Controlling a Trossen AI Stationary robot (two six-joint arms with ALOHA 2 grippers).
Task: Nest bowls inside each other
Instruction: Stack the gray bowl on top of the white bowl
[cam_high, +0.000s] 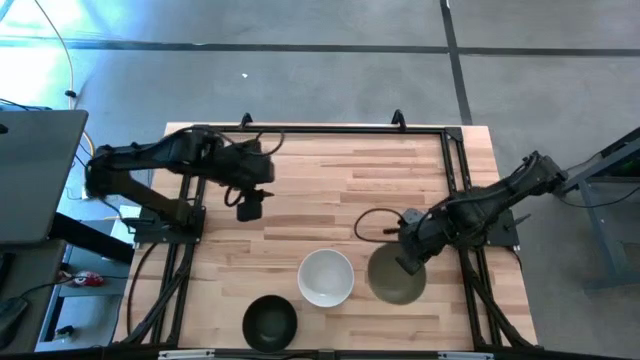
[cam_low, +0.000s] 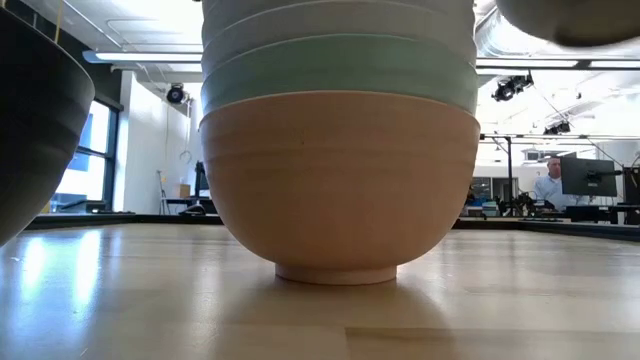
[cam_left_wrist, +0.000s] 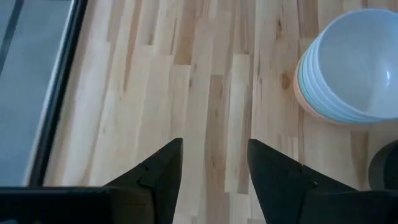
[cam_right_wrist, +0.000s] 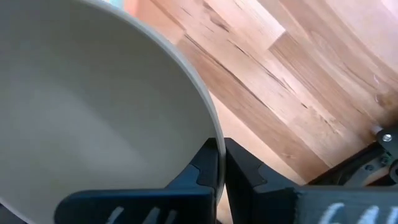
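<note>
The right gripper (cam_right_wrist: 219, 163) pinches the thin rim of the olive-grey bowl (cam_high: 396, 278) near the table's right front. From above, that bowl sits beside the white-topped stack (cam_high: 326, 277), with the black bowl (cam_high: 269, 322) in front. The low view shows the stack's peach bowl (cam_low: 338, 180) under a mint one (cam_low: 338, 70). The left gripper (cam_left_wrist: 213, 165) hovers spread over bare wood.
</note>
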